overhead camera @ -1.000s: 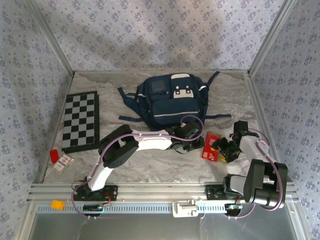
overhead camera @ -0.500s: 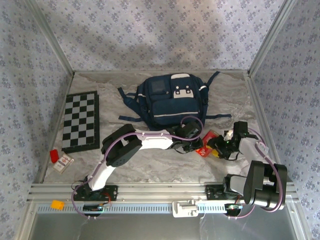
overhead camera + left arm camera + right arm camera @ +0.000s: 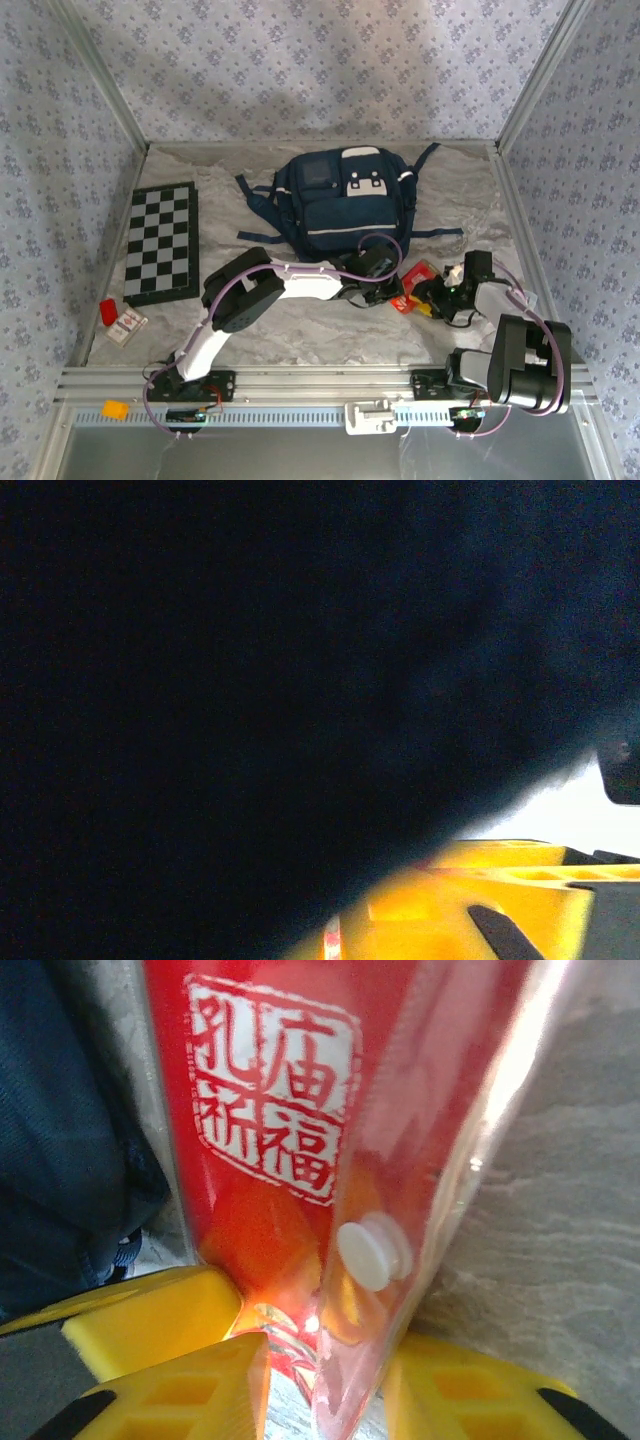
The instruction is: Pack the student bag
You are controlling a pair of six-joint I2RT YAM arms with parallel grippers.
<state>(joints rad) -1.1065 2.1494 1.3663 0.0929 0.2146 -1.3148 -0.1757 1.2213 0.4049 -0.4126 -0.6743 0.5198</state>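
Widest of all, the marbled table [image 3: 320,335]: there's a broad bare stretch on the near side of both grippers, running back to the front rail [image 3: 320,378].

The student bag [image 3: 340,195] lies flat, just beyond the left gripper [image 3: 380,284], with its straps splayed to either side. The bag's near edge sits right against that gripper. From the left wrist, dark navy cloth [image 3: 250,680] blocks nearly everything, with one yellow finger [image 3: 480,900] poking out beneath. Whether those jaws are apart or together, I cannot tell.

The chessboard [image 3: 161,243] is far out to the left of the left gripper, hard against the left wall, with an open strip of table between the two.

The right gripper [image 3: 438,293] is just right of the left one, the two almost meeting, and its arm runs out towards the right-hand side rail [image 3: 520,230]. Its yellow fingers [image 3: 170,1345] are closing on the red packet [image 3: 412,285], one on each side of its narrow lower end. Up close, the packet [image 3: 280,1140] stands tilted in a clear sleeve, with a white stamp of characters on its face and a white stud [image 3: 372,1252] on its edge. Navy bag cloth [image 3: 60,1160] shows to the left of it.

Smallest of the lot, far left near the front corner, are a red block [image 3: 107,311] and a small pack [image 3: 127,326] side by side.
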